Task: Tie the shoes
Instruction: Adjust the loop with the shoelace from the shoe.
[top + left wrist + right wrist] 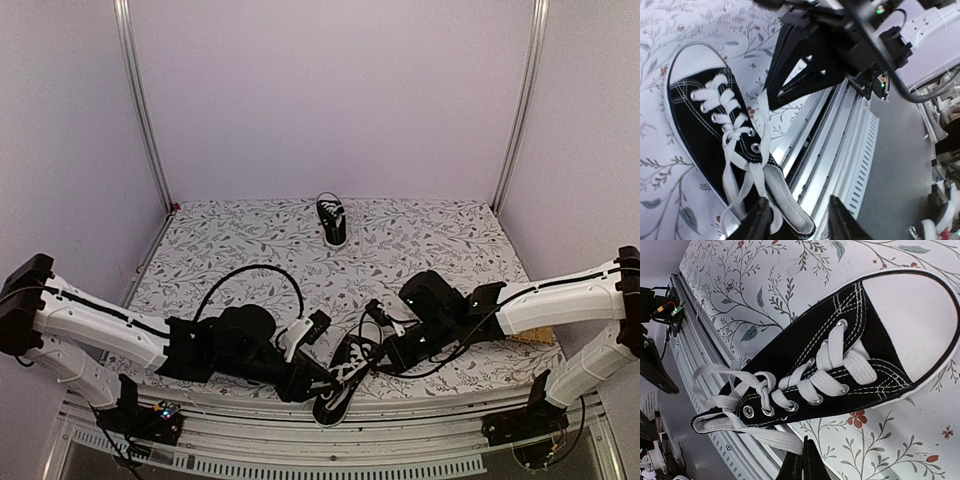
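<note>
I see floral-print worktop (420, 240), lilac walls (330, 90), metal posts (140, 100) toward upper corners. Bottom centre: near shoe (338, 385) overhangs worktop edge. Centre rear: far shoe (332, 222). My left pincer (797, 202) spread by heel. My right pincer (802, 452) pressed together, pinching lace (771, 436).

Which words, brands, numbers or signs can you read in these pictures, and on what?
None can be read.
Near shoe: only stitching, eyelets and white laces, no logo.
Far shoe: too small to tell.
Tablecloth: leaf pattern, no lettering.
</note>
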You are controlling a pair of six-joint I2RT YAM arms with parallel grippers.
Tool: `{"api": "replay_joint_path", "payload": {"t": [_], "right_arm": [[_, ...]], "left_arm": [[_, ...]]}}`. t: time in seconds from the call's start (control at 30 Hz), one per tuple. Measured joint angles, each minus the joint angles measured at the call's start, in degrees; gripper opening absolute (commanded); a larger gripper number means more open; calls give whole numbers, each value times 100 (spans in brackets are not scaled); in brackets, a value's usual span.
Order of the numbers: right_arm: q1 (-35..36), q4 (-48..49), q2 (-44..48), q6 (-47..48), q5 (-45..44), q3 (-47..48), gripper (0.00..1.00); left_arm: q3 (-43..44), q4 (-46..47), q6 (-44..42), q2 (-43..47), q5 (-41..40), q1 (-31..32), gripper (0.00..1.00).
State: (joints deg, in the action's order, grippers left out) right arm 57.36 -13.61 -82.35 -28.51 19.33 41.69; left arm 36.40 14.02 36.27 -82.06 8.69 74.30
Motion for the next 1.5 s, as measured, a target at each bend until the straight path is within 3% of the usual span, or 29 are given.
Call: {"api": "replay_joint_path", "payload": {"t": [0.1, 0.3, 0.63, 1.5], "right_arm": [[0, 7, -2, 0, 37, 0, 2], [0, 22, -2, 2, 81, 0, 2], [0, 153, 2, -26, 105, -105, 2], [0, 164, 175, -236, 94, -584, 2]], "left_arm": [[20, -315, -50, 391, -310, -9, 53], [192, -892, 201, 564, -697, -428, 49], [643, -1025, 527, -433, -518, -1054, 42], [-46, 413, 2111, -1429, 341, -1088, 33]]}}
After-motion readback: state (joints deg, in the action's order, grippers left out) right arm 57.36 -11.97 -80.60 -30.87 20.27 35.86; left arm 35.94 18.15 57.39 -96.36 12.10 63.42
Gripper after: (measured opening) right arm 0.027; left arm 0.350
